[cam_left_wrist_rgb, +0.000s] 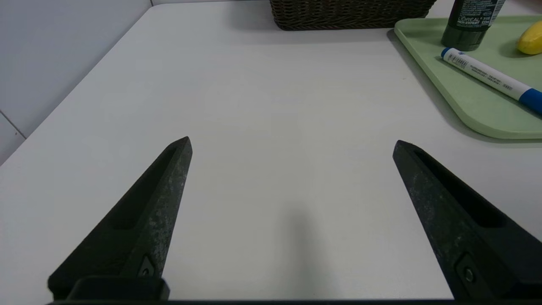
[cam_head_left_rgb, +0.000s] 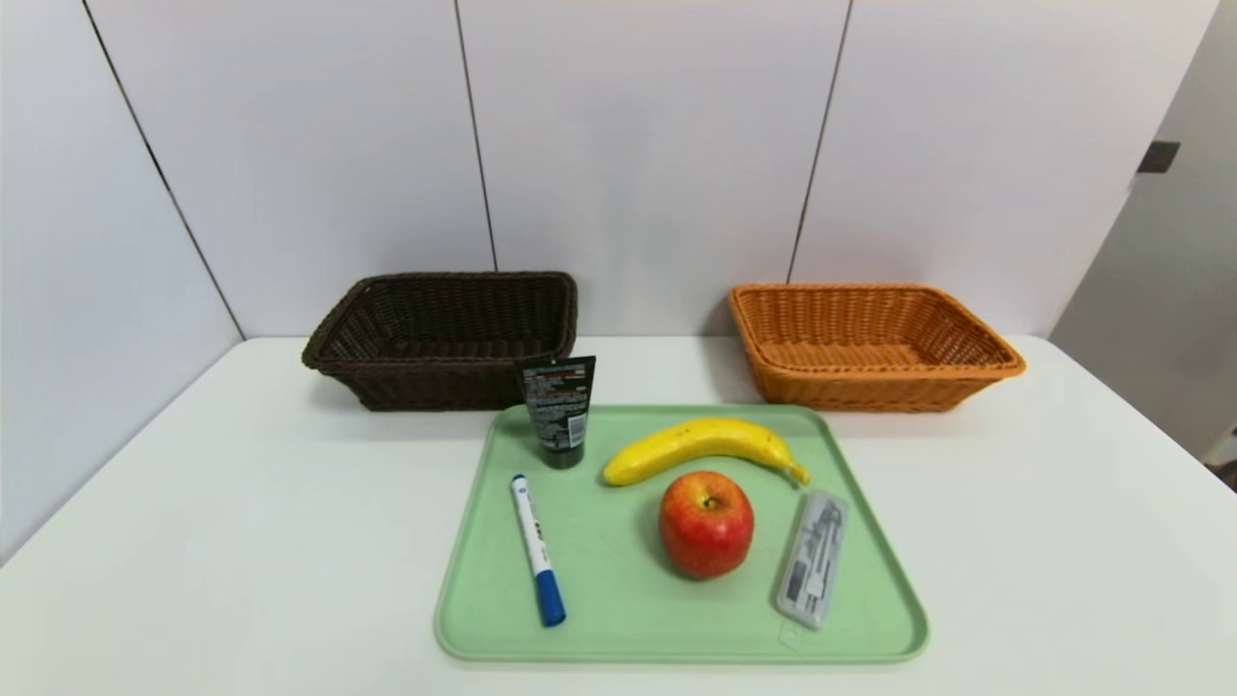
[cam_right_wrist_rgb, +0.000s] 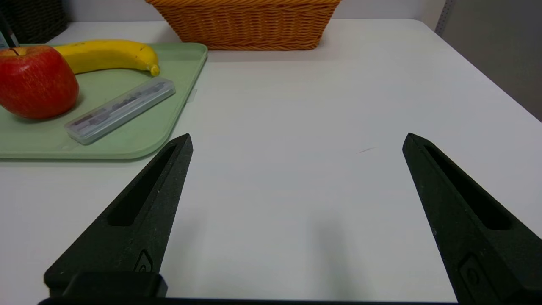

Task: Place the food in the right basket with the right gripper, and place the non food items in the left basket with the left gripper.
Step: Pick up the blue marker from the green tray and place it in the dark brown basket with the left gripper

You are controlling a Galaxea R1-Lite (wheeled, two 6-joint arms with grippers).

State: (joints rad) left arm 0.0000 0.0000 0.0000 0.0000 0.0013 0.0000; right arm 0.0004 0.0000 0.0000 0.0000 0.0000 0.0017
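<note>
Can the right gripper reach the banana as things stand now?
Probably yes. The right gripper is open and empty over bare table beside the green tray. The banana lies uncovered at the tray's far side; the apple and the clear plastic case sit nearer but apart from it.

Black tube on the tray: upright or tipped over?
Upright. The black tube stands on its cap at the green tray's far left corner, crimped end up, in front of the dark basket.

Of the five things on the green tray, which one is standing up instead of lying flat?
The black squeeze tube, upright on its cap at the tray's back left corner. The marker, banana, apple and clear plastic case all lie flat.
</note>
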